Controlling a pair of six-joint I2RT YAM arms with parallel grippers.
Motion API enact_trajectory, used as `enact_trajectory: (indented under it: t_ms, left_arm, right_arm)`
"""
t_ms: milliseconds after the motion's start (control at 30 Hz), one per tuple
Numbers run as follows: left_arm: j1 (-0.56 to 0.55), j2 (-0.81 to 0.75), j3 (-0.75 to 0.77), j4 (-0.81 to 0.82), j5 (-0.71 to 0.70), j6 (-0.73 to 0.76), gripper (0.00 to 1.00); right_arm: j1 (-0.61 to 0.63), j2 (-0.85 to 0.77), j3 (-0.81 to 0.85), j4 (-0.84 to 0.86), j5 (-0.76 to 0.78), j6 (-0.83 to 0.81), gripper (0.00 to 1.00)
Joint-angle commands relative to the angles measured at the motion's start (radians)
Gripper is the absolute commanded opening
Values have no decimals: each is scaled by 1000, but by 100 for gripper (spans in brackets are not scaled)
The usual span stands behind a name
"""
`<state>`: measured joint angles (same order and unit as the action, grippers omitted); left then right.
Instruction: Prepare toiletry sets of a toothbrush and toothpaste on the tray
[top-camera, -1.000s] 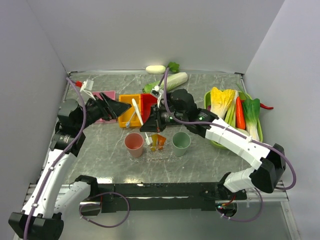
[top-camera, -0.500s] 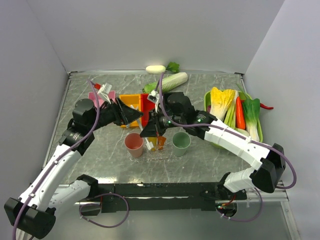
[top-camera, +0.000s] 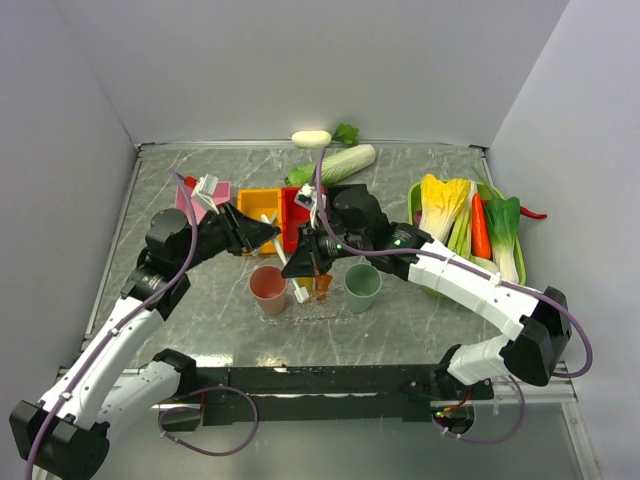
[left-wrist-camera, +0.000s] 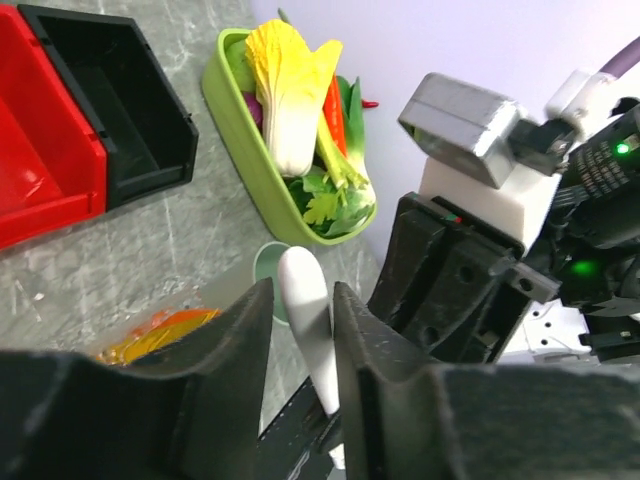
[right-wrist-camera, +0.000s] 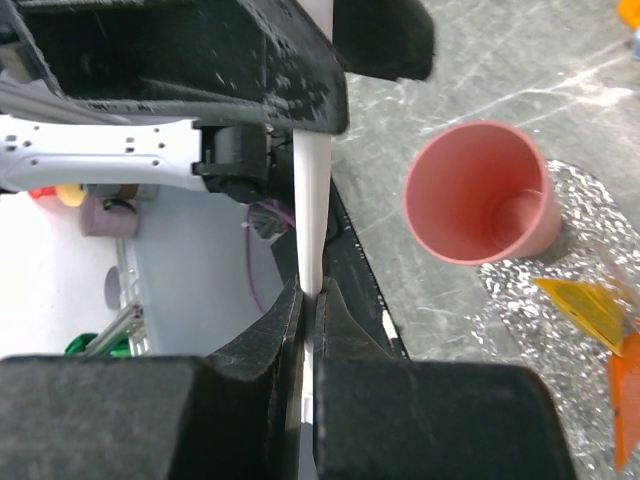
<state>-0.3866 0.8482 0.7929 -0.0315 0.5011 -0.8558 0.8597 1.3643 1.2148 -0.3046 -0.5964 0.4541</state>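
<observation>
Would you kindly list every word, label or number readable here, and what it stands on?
No text is readable in any view.
The toothpaste tubes on the tray: any print is too blurred to read.
The toothbrush, pink cup and red bin: no lettering shows.

**Legible markings, all three views: none.**
No lettering, brand, number or sign can be read on the toothbrush, the red bin or the pink cup. The right arm carries only an unlettered green indicator light.
</observation>
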Motion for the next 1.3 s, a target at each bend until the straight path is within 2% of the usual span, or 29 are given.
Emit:
enact_trajectory:
  t_ms: [0,167,367,433,467,533,567,633,667,767,967,1033,1100,1267]
  left_arm:
    - [2,18,-17,100,40,-48,32]
    - [2,37,-24,114,60,-61,29]
    - [3,32,-37,110,62,-65,1]
    - [2,14,-49,107,16,-77,1]
    - [0,8,-53,107,-5,-95,1]
    - [2,-20,-79,110,-79,-127,1]
    - [2,-30,-89,110,-104,-167,1]
    - [2,-57,-119,111,-166,-202,1]
    - [2,-64,-127,111,-183,-227,1]
    - [2,-87,-152,110,-232,-270,1]
    - [3,-129,-185,117,-288,-342,1]
    - [3,-136,-176,88,-306,-339,1]
    - [3,-136,-169,71,-311,-330,1]
    - [3,-135,-159,64,-308,-331,1]
  right_arm:
    - [6,-45,5,-11,30,-25,0]
    - [7,-36,-1,-16,18,-25,0]
    - [7,-50,-15,-15,46,-26,1]
    - [6,-76,-32,-4,82,-12,10]
    - [6,-88,-44,-2,99,-11,22]
    - [6,-131,-75,2,156,-5,32]
    - [4,-149,-89,5,176,1,43]
    - [4,-207,-130,16,220,9,54]
    - [7,-226,-145,19,265,14,64]
    - [7,-300,-213,39,322,29,72]
    - [27,-370,-340,142,331,96,73]
    - [73,-392,-368,170,388,95,73]
    - [108,-395,-373,186,438,81,73]
    - [111,-363,-354,180,440,72,70]
